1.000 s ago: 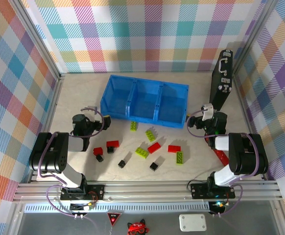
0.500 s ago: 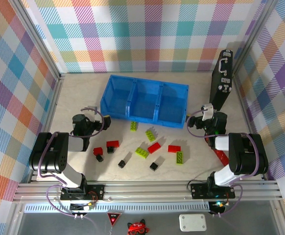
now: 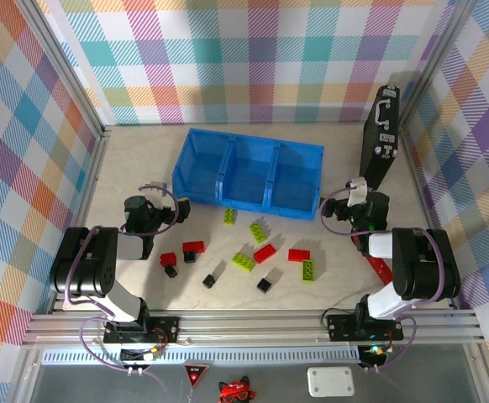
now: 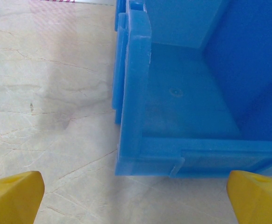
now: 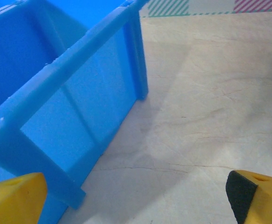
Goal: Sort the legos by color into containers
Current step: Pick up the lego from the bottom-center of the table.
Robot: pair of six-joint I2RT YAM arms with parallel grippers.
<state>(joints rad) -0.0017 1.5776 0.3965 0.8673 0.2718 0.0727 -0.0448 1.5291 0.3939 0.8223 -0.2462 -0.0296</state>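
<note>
**Plaid-walled cell, nothing sorted yet**

From above, the legos (image 3: 244,261) lie loose on the worktop (image 3: 127,168) just before the containers (image 3: 249,139); left wrist: my left claw (image 4: 136,200) gapes empty at the bin's end wall; right wrist: my right claw (image 5: 136,200) gapes too, flanking the other end; I judge either can reach.

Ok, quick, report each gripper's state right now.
Left gripper: open, holding nothing.
Right gripper: open, holding nothing.

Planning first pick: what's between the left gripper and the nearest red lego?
Top view: only bare table between the left gripper and that red lego.
</note>
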